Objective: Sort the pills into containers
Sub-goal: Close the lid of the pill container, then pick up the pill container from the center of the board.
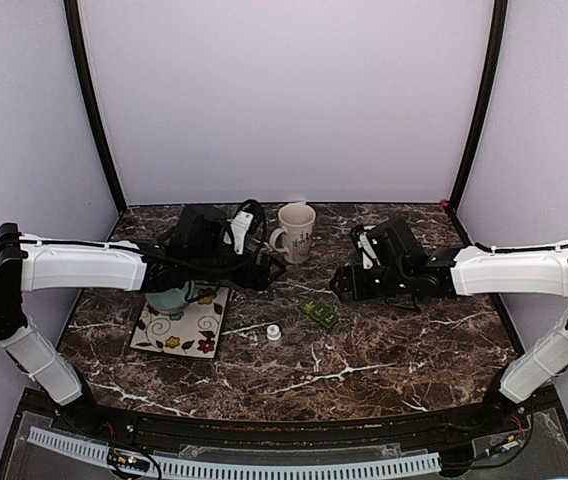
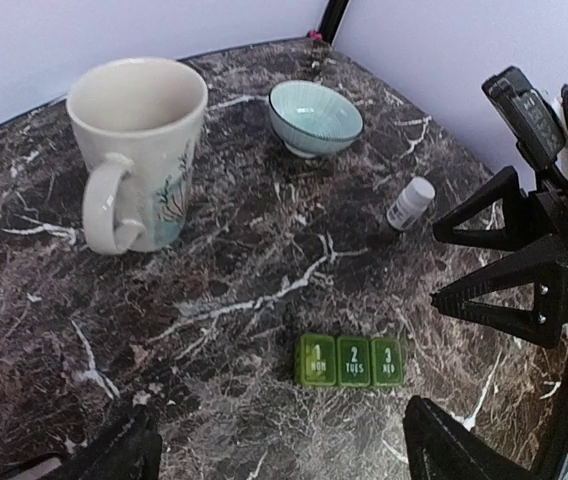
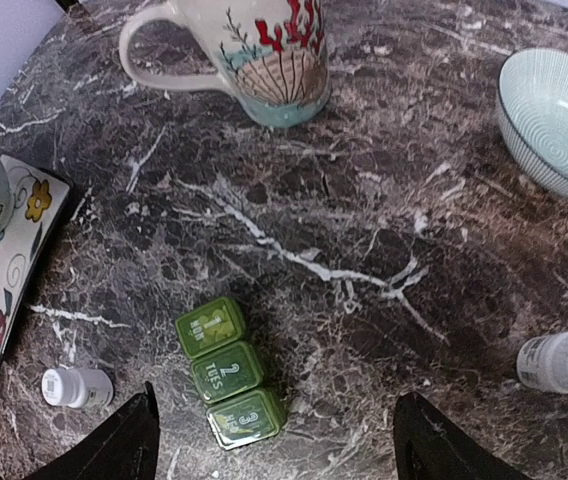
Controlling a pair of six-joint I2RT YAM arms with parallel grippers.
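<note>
Dark marble tabletop (image 1: 384,370) fills the lower half of the overhead view and is enclosed by pale walls; nearest, just below centre, a white pill bottle (image 1: 274,333) is seen beside a flowered tile (image 1: 179,330), on which a teal vessel (image 1: 169,297) is set. Slightly beyond and to the right, the green pill box (image 1: 319,314) lies flat on the bare marble; its three joined compartments are marked for Monday, Tuesday and Wednesday, and all three lids are shut. A second bottle (image 3: 561,362) appears at the lower right of the right wrist view, well apart from the box.

Above the box, the left gripper (image 2: 279,420) and the right gripper (image 2: 434,266) are held facing each other; the jaws of both are spread wide, and nothing is gripped by either. Farther back stand a seashell mug (image 1: 297,232) and a ribbed bowl (image 2: 315,117).

No loose pill can be made out anywhere; the sorting is judged not yet begun. A bottle has to be opened, the lids lifted and the pills shared out.
</note>
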